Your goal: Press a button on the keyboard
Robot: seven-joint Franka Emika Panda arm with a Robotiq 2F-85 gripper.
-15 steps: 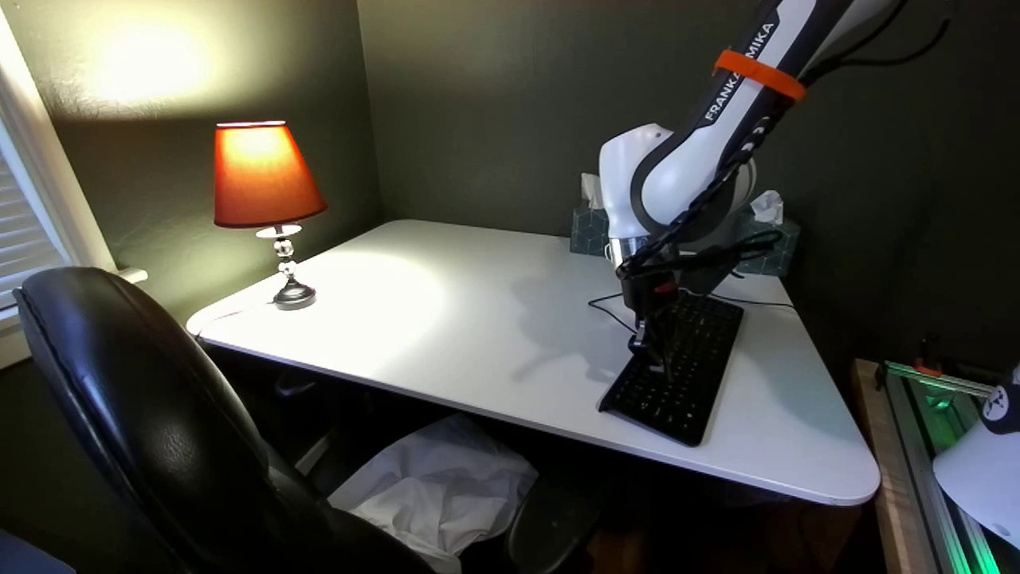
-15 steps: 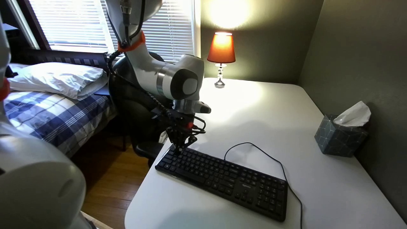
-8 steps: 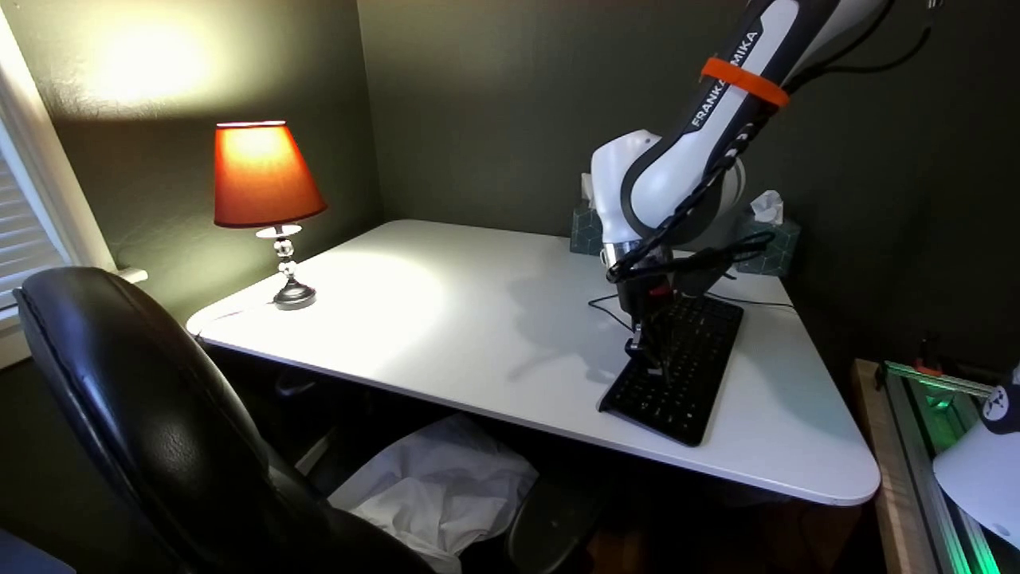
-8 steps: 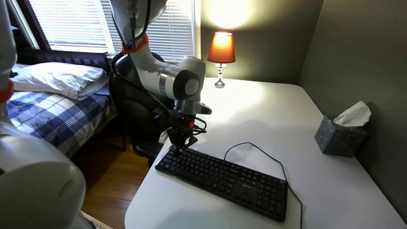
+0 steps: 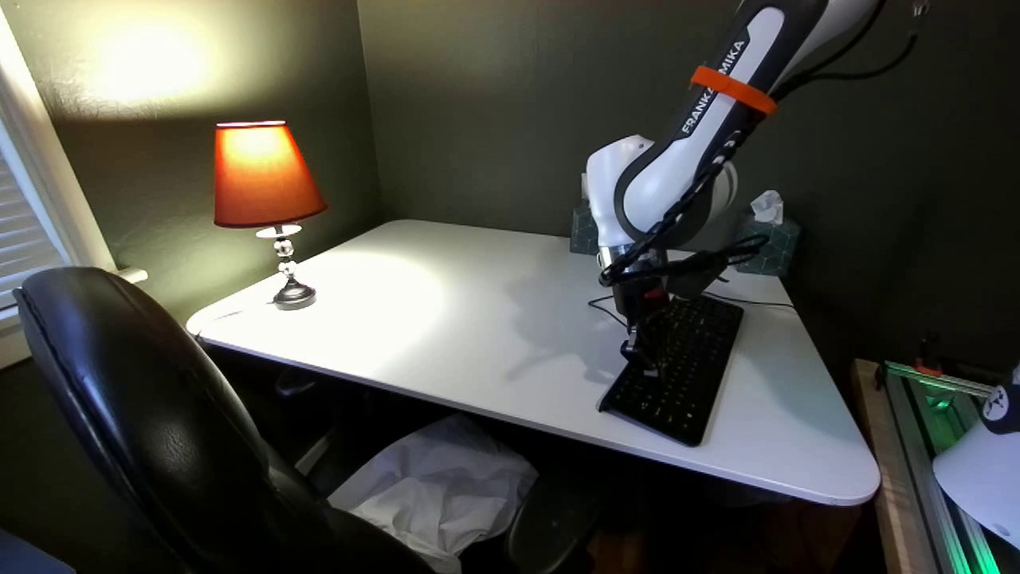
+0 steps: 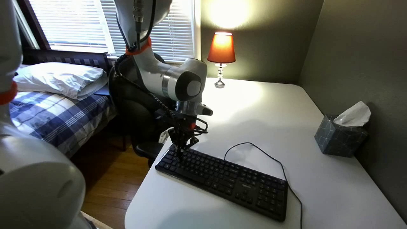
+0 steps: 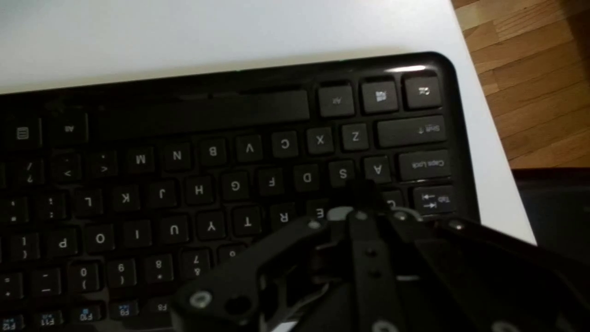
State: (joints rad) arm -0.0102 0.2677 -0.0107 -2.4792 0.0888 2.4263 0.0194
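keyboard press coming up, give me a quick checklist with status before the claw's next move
1. Keyboard lying on the desk: ok.
2. Claw shut to a single tip: ok.
3. Claw tip within the keyboard's edges: ok, near the A key and S key in the wrist view.
4. Unblocked wrist view of the keyboard: not ok, the claw covers part.
5. Tip touching a key: cannot tell.
6. Cable apart from the claw: ok in an exterior view.
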